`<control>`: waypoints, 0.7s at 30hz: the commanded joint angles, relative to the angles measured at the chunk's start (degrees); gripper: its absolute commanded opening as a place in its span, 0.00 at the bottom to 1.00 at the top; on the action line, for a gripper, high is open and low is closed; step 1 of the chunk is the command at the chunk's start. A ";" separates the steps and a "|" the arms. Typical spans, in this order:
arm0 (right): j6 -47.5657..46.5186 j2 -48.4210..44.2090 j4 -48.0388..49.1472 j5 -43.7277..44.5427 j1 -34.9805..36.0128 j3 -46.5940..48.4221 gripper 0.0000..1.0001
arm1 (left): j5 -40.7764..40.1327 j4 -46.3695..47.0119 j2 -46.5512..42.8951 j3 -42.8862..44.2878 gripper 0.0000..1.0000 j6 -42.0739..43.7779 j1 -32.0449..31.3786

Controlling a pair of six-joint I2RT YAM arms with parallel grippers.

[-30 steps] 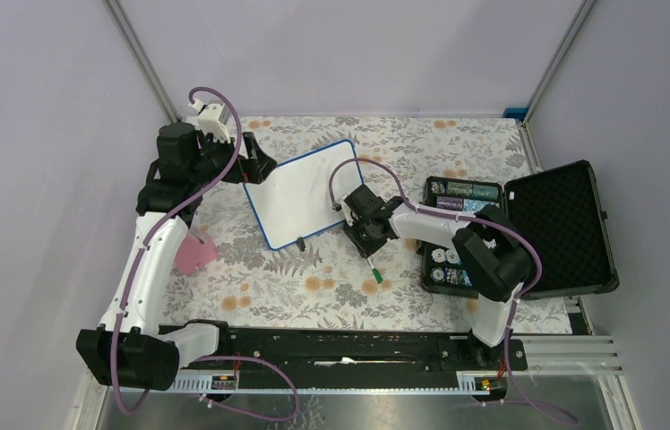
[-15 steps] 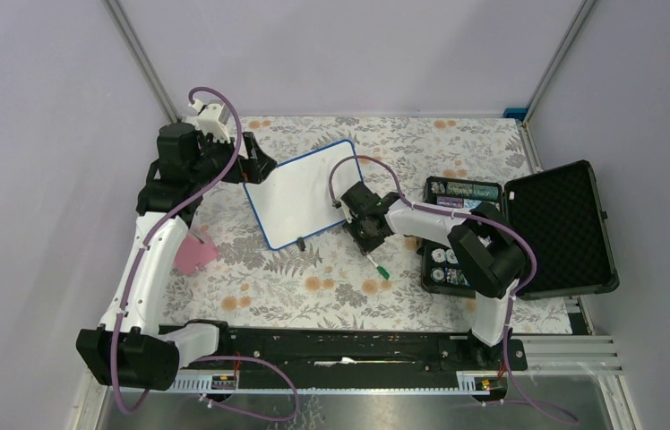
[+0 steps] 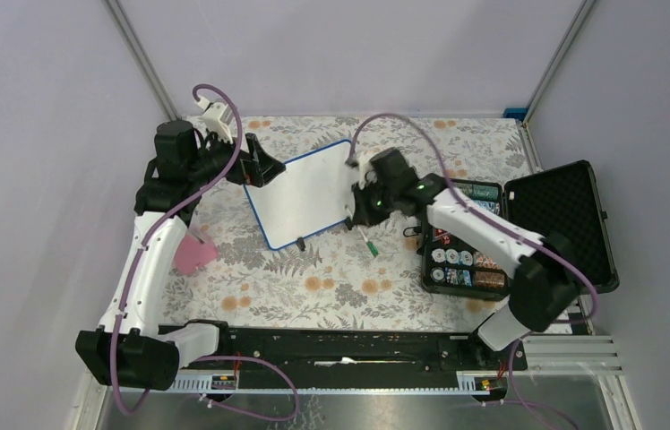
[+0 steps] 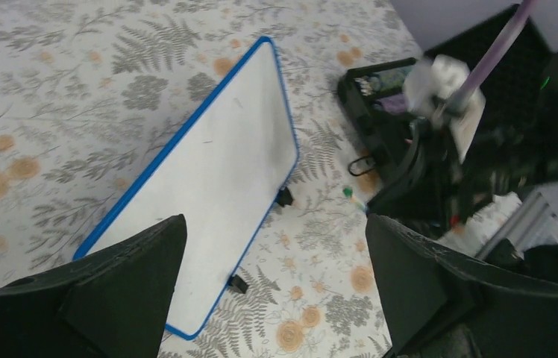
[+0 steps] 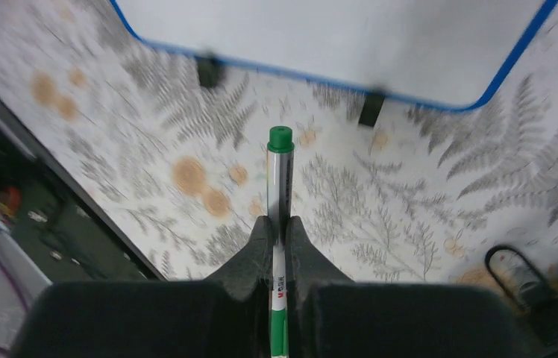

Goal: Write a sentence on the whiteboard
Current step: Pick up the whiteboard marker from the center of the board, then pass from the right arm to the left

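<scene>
The whiteboard [image 3: 303,192], white with a blue frame and two black feet, lies on the flowered cloth; its face [image 4: 216,164] looks blank and no sentence is in view. My right gripper [image 3: 367,213] hovers at its right edge, shut on a green marker [image 5: 280,179] whose capped green end [image 3: 372,251] points toward the near side. In the right wrist view the board's lower edge [image 5: 336,45] lies just beyond the marker. My left gripper [image 3: 258,167] hangs open over the board's left corner, with nothing between its fingers [image 4: 112,291].
An open black case [image 3: 560,224] with a foam lid lies at the right, its tray [image 3: 461,260] full of small items. A pink object [image 3: 193,255] sits by the left arm. A black clip [image 5: 511,272] lies near the case. A metal rail [image 3: 340,345] runs along the near edge.
The right gripper has shut on the marker, lifted it off the cloth and swung up toward the board's right edge. The left arm has barely shifted.
</scene>
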 commanded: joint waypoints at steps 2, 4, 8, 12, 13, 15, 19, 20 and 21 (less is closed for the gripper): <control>9.31 -8.12 8.04 -10.35 -7.54 7.21 0.00 | 15.19 6.80 -0.49 1.40 0.99 -4.55 -0.39; 13.19 -8.56 9.82 -12.80 -9.18 9.41 0.00 | 17.22 10.15 -0.29 0.26 0.99 -7.13 -2.09; 19.31 -7.34 10.51 -15.58 -9.73 14.33 0.00 | 16.12 17.62 0.69 -2.13 0.99 -11.97 -7.51; 22.96 -6.49 10.51 -14.09 -9.74 17.03 0.00 | 15.10 25.57 2.39 -4.52 0.97 -19.59 -11.09; 23.44 -6.16 10.56 -13.96 -9.77 17.62 0.00 | 14.85 26.22 2.86 -4.50 0.96 -20.00 -12.19; 24.94 -5.50 10.59 -14.31 -9.73 18.61 0.00 | 14.35 26.27 4.08 -4.03 0.95 -19.49 -14.81; 27.19 -4.83 10.99 -13.75 -9.73 19.30 0.00 | 11.68 26.24 6.43 -4.68 0.90 -19.10 -18.34; 27.71 -4.68 11.50 -14.30 -9.73 19.08 0.00 | 11.37 26.21 6.97 -4.78 0.88 -19.05 -18.99; 28.32 -4.44 11.92 -14.83 -9.77 18.93 0.00 | 11.44 26.30 7.66 -4.72 0.85 -19.01 -19.60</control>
